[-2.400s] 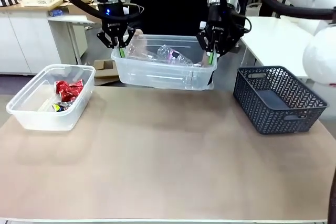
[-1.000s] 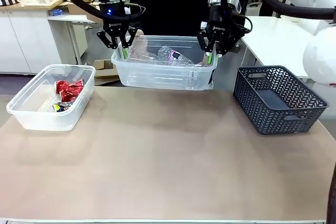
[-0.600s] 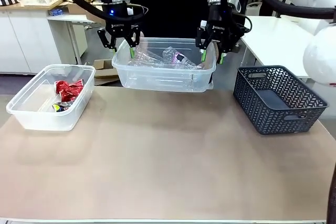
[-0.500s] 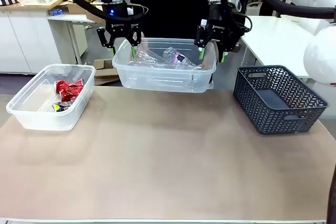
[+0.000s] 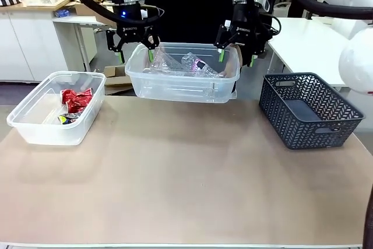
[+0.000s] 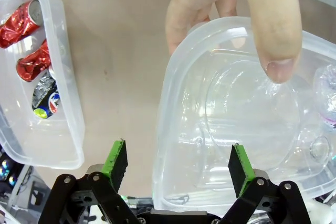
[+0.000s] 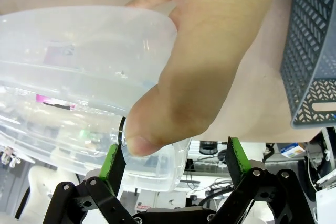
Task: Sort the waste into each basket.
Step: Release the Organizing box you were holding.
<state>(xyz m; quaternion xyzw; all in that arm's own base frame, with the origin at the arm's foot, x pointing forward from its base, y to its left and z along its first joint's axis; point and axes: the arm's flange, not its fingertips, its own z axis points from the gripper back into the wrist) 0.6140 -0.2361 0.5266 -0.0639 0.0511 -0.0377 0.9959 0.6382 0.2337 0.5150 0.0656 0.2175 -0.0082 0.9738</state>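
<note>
Both robot hands, left hand [image 5: 134, 54] and right hand [image 5: 236, 54], are hanging spread wide at one held-up bottle tub [image 5: 180, 83]; second tub [image 5: 35, 126] is holding three cans [image 6: 32, 43].

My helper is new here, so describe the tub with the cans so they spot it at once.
Start at the table and go to its left edge. The clear tub there rests flat and holds crushed red cans; the other clear tub is held up and holds bottles.
</note>
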